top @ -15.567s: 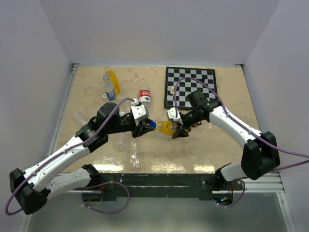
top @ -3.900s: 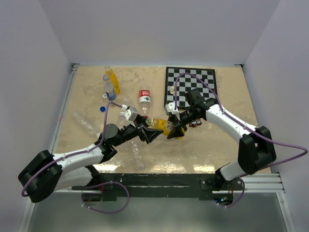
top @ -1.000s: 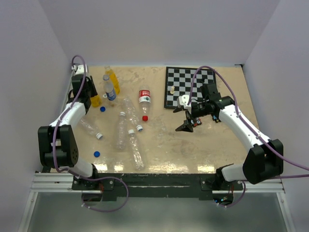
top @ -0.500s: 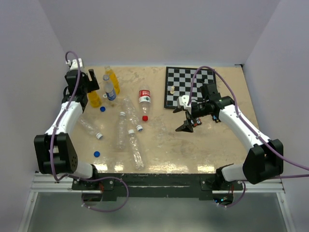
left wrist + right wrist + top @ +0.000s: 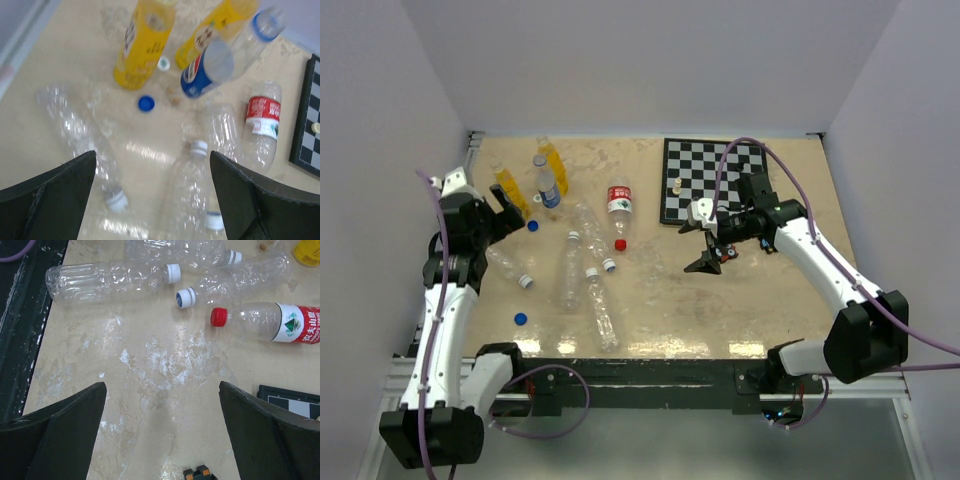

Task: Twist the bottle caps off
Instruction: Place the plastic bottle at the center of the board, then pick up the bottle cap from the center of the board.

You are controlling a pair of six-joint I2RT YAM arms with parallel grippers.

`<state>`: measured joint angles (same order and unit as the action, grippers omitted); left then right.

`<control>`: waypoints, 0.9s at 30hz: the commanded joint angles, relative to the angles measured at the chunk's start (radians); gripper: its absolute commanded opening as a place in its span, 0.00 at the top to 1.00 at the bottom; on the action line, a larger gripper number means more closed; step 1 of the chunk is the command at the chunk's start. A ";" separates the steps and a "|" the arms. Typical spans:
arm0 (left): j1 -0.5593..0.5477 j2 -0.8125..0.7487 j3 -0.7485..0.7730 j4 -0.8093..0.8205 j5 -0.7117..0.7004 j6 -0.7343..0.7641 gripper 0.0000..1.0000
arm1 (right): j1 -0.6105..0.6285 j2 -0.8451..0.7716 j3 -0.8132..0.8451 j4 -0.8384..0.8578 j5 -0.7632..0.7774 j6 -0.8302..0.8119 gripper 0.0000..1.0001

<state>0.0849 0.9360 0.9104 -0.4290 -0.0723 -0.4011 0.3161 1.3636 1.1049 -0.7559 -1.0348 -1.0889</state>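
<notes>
The left jaws and right jaws both gaped wide over the bench, holding nothing. A loose blue cap and a white cap lay flat just before three upright bottles at the far left. These were the near orange bottle, the blue-labelled bottle and the far orange bottle, its top cut off.

The table is a smooth, beige, stone-look top with a glossy sheen that throws back glare. The clear bottles are thin, shiny plastic, ridged and crinkled. The orange bottles are glossy plastic too, under slick printed labels. The caps are ribbed plastic. The chessboard looks flat and matt. The left gripper has fingers of matt black, faintly grainy plastic.
</notes>
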 commanded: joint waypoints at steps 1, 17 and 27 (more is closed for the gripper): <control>0.004 -0.049 -0.087 -0.265 -0.004 -0.263 0.00 | 0.005 -0.037 0.012 -0.019 -0.013 -0.022 0.02; -0.045 0.056 -0.295 -0.473 -0.038 -0.521 0.14 | 0.006 -0.049 0.018 -0.026 -0.008 -0.031 0.02; -0.047 0.178 -0.262 -0.442 -0.055 -0.562 0.35 | 0.006 -0.061 0.023 -0.039 -0.007 -0.042 0.02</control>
<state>0.0433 1.0763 0.6010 -0.8967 -0.1169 -0.9363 0.3187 1.3407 1.1049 -0.7738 -1.0340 -1.1057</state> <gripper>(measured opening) 0.687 0.982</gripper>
